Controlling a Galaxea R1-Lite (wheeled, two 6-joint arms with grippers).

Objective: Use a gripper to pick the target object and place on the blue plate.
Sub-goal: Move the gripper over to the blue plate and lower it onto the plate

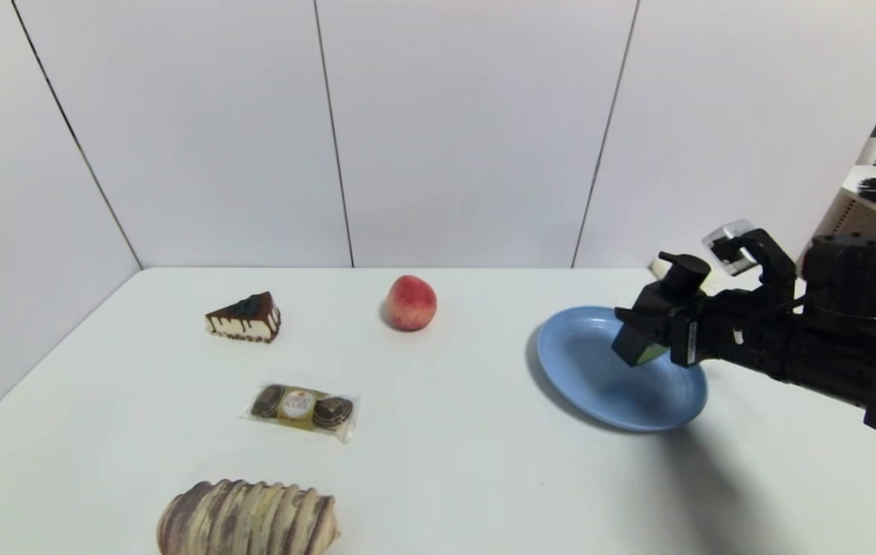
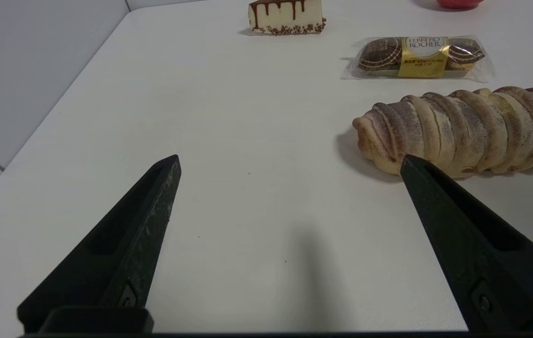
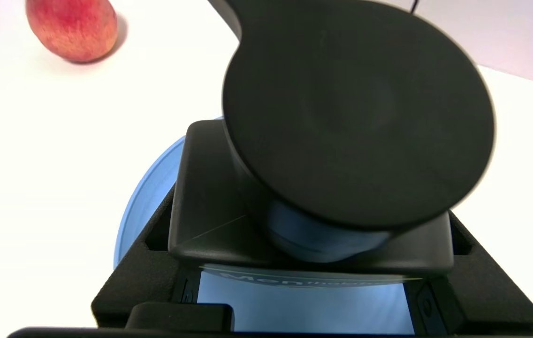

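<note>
Right end effector [image 1: 673, 327] was clamped on the bottle [image 3: 313, 244], gripping its two sides so the pump head cleared the jaws, and there it was, tilted above the plate [image 1: 600, 389], lined up for a drop-off! It likely needed lowering upright to avoid toppling. Left end effector [image 2: 290, 162] idled, jaws apart, over the surface [image 2: 247, 117] near the bread [image 2: 463, 131].
</note>
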